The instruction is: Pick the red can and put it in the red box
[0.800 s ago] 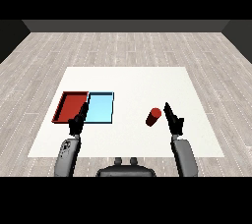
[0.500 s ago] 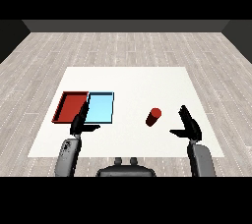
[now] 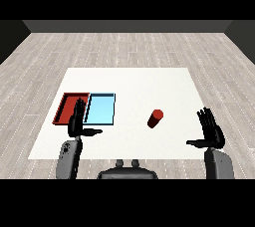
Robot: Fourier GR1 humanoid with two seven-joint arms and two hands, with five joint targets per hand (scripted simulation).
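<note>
The red can (image 3: 155, 118) stands upright on the white table, right of the middle. Well to its right and nearer to me, my right hand (image 3: 212, 132) is open, fingers spread upward and thumb pointing left toward the can, with a clear gap between them. The red tray (image 3: 67, 107) lies at the left, with the light blue tray (image 3: 101, 109) beside it. My left hand (image 3: 76, 121) is open too, fingers straight, raised over the near edge where the two trays meet. Neither hand holds anything.
The white table (image 3: 134, 84) ends close to my forearms at the front and sits on a grey plank floor. Between the blue tray and the can is bare tabletop.
My right hand has swung away from the can, moving right and toward me. The can and my left hand have stayed where they were.
</note>
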